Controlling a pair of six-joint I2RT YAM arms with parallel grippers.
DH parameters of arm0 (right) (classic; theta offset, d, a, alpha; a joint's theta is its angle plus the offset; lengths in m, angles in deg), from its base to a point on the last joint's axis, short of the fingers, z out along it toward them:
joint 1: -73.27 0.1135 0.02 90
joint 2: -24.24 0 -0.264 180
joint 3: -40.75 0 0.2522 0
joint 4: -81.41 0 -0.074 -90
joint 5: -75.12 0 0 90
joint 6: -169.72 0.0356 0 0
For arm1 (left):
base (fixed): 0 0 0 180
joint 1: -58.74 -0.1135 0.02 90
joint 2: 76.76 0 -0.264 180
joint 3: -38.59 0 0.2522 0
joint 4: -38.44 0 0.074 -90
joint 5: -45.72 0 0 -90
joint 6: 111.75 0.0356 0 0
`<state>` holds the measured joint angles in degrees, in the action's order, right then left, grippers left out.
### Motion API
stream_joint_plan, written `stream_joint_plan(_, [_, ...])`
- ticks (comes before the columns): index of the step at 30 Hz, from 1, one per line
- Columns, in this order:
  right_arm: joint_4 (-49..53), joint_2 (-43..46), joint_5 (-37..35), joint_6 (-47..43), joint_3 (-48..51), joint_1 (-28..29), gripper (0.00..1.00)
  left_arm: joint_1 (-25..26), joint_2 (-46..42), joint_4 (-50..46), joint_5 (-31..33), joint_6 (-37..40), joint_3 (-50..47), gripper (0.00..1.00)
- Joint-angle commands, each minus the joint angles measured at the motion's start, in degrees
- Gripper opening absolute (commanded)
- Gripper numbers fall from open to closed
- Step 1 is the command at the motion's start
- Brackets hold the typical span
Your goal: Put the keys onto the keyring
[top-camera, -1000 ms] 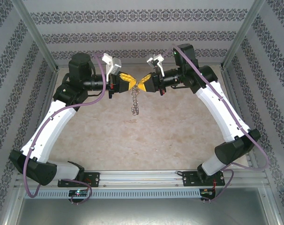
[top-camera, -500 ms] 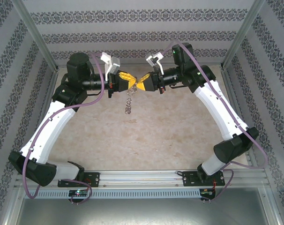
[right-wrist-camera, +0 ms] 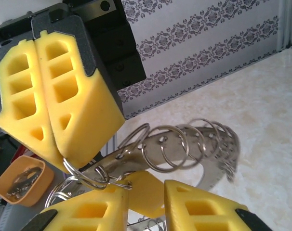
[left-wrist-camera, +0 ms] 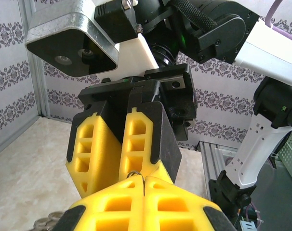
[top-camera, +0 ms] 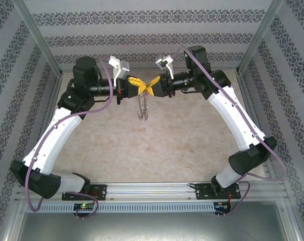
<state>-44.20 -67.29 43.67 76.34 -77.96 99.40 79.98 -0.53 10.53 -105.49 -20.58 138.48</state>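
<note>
The keyring (top-camera: 142, 108) hangs edge-on between both grippers, above the table. In the right wrist view the keyring (right-wrist-camera: 204, 168) is a grey metal band strung with several small wire rings. My left gripper (top-camera: 140, 84) is shut on one of these small rings, and the wire shows pinched at its tips (left-wrist-camera: 145, 179). My right gripper (top-camera: 151, 86) faces it tip to tip, fingers (left-wrist-camera: 136, 139) apart. A flat yellow piece (right-wrist-camera: 148, 185) sits in that gap with a small ring at its corner; I cannot tell what it is. An orange bin with metal things in it shows lower left.
The beige table (top-camera: 182, 145) lies below, walled by patterned panels (top-camera: 152, 30) at the back and sides. Metal frame posts (top-camera: 39, 37) stand at the corners. Both arms arch in from the near rail (top-camera: 152, 190).
My right gripper's fingers have parted. My right gripper has shifted slightly toward the back wall, and the hanging keyring has swung beneath both grippers.
</note>
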Motion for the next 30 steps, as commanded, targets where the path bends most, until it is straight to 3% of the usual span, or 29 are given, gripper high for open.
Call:
stream_joint_plan(1, [-1.4,2.0,-3.5,-1.7,0.1,-0.1,0.27,-0.3,-0.5,4.5,-2.9,-0.7,0.7,0.0])
stream_joint_plan(13, [-1.3,7.8,-6.9,-3.4,3.6,-0.6,0.38,-0.4,-0.1,5.7,-3.1,-1.7,0.8,0.0])
stream_joint_plan(20, [-10.1,8.6,-3.2,1.5,5.3,-0.2,0.38,-0.4,-0.1,7.5,-4.2,-3.3,0.6,0.0])
stream_joint_plan(30, [-10.7,6.1,0.3,2.4,3.7,1.6,0.36,-0.4,-0.6,7.7,-4.4,-4.1,0.5,0.0])
